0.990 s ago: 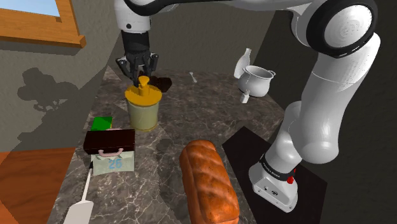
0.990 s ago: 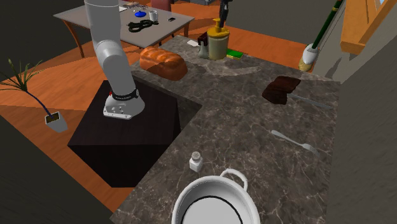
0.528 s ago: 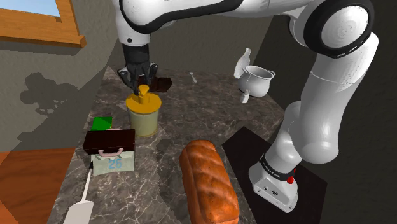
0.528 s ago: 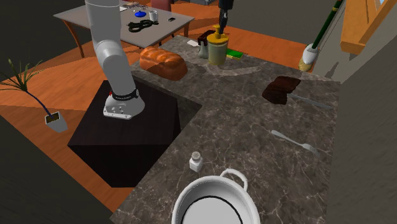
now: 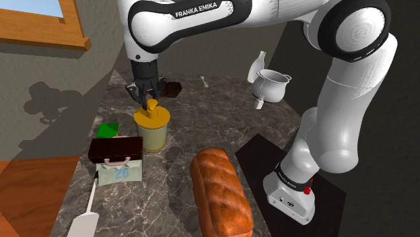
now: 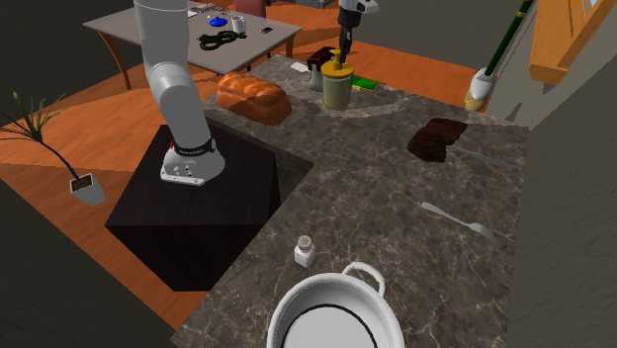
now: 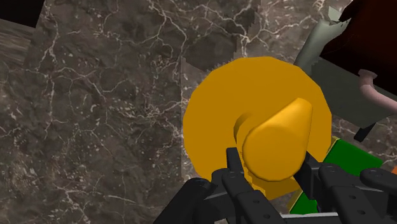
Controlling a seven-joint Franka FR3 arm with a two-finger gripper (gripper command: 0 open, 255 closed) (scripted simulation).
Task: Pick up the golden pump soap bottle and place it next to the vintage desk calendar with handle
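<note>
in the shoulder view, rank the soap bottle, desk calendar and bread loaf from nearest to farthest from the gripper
1. soap bottle, directly under the gripper, clasped by its pump.
2. desk calendar, toward the view's lower left.
3. bread loaf, toward the lower middle.

The dark marbled counter (image 5: 215, 114) is overlooked from five o'clock in the shoulder view and from its opposite end in the second exterior view; the gold-capped pump bottle (image 5: 152, 131) is shared, seen closest at the wrist.

We see a dim, evenly lit room. A soft dark shadow (image 5: 42, 101) lies on the plain grey wall (image 5: 27, 138) at the shoulder view's left.
</note>
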